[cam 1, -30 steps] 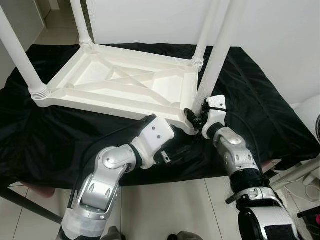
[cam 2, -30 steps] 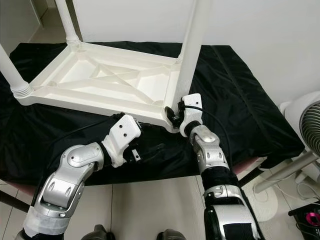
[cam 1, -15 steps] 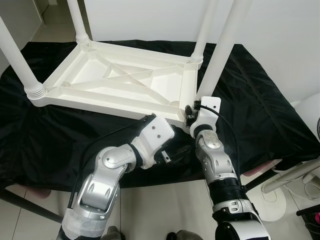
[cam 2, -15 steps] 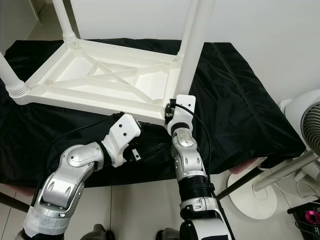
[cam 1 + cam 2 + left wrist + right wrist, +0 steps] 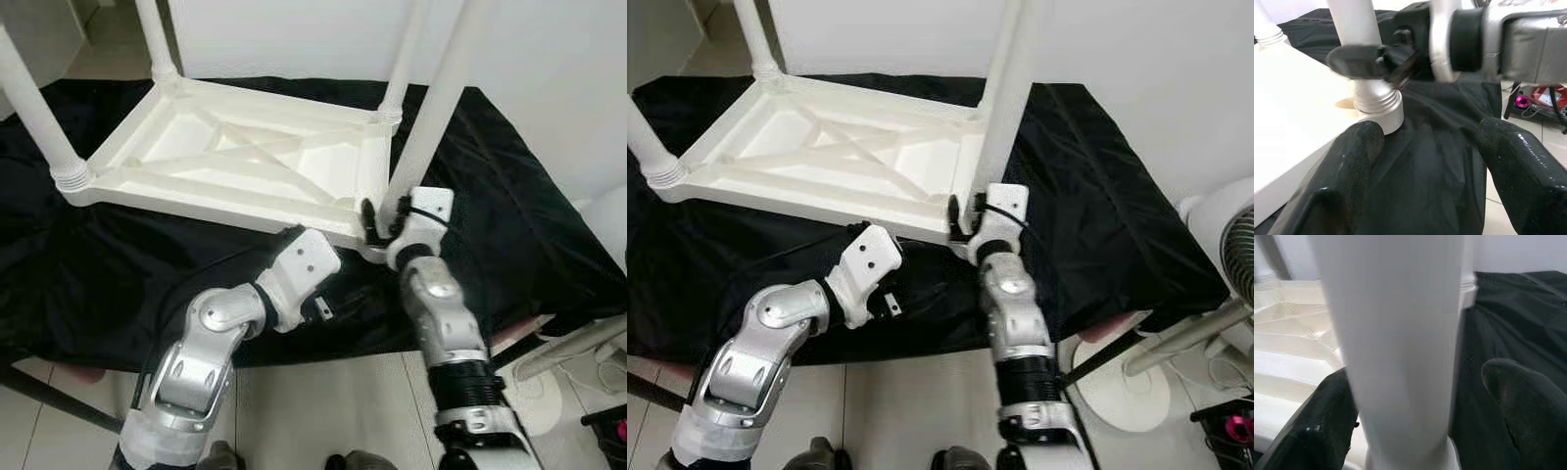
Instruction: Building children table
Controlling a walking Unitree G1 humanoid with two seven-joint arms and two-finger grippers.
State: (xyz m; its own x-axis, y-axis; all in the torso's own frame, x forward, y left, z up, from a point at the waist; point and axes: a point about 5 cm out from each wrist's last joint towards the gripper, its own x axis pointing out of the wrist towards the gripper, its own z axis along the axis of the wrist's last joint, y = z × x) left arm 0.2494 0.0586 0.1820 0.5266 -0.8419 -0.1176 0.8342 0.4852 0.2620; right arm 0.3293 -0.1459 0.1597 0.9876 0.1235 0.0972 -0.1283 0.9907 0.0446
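In the left eye view the upturned white children's table (image 5: 245,166) is seen lying on the black-draped surface (image 5: 118,264), three legs already standing in their corners, while the right gripper (image 5: 382,217) is set around the near-right leg (image 5: 431,127) just above its socket; that leg is best kept plumb and turned squarely home. In the left wrist view the left gripper (image 5: 1425,161) is shown with jaws apart, empty, below the ribbed collar (image 5: 1378,105). The right wrist view adds that the right jaws straddle the leg, though firm contact cannot be told.
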